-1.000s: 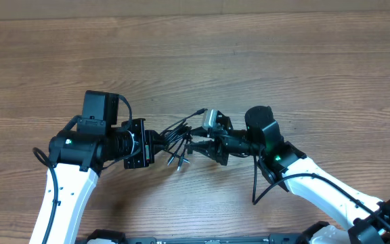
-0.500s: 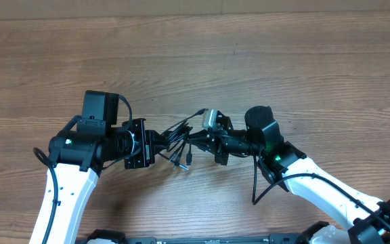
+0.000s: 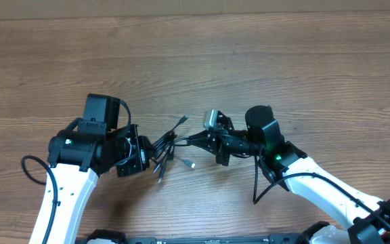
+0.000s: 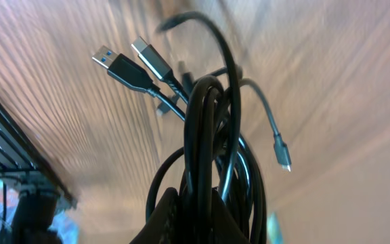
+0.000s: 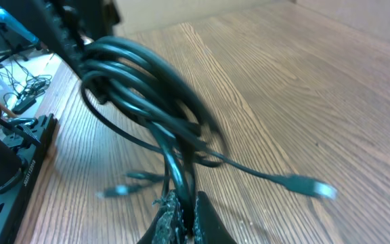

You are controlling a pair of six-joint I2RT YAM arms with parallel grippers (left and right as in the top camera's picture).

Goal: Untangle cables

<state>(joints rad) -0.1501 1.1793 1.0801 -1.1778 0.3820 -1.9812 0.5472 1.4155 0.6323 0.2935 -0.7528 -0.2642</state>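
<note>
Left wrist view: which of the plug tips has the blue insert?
The wide black USB-A plug, farthest left. Its neighbour, the grey plug, has a silvery shell; the small tip hangs apart at the right.

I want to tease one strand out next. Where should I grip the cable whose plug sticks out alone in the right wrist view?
Just behind its plug, coming down from above and pinching across the cable. That stretch runs straight and alone over the table, clear of the loops, so a pinch there likely catches nothing else.
</note>
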